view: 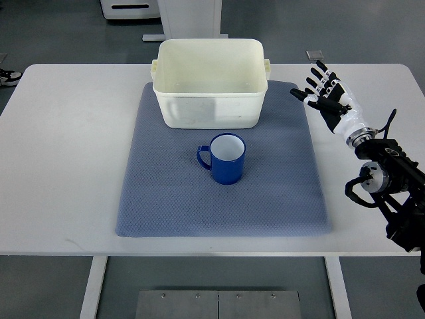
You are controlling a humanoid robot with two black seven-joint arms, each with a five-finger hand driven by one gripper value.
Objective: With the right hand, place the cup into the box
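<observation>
Right hand (327, 93) hovers, fingers spread and empty, beside the mat; blue cup (224, 158) (white inside) stands upright.

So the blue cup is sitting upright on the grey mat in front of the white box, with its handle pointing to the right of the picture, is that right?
Not quite. The top view shows the blue cup upright on the grey mat in front of the white box, but its handle points to the picture's left, away from the right hand.
</observation>
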